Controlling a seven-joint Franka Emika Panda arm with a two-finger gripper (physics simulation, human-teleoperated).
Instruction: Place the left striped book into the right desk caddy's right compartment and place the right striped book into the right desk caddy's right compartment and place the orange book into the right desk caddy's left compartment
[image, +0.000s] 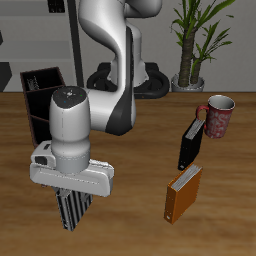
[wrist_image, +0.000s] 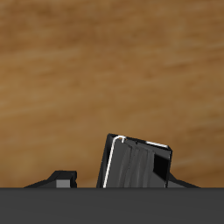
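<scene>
My gripper (image: 76, 196) is open around a thin black-and-grey striped book (image: 77, 207) that stands upright on the table, near the front edge. In the wrist view the striped book (wrist_image: 133, 164) stands between the gripper's fingers (wrist_image: 61, 181), with its pale page edge showing. I cannot tell which of the two striped books it is, and the other one is out of view. The right desk caddy (image: 42, 84) stands far back, behind the arm. The orange book (image: 183, 194) stands upright on the table, far from the gripper.
A plain black book (image: 191, 145) stands just behind the orange book. A red-patterned mug (image: 218, 116) stands behind it. A potted plant (image: 190, 60) and the robot base (image: 125, 75) are at the back.
</scene>
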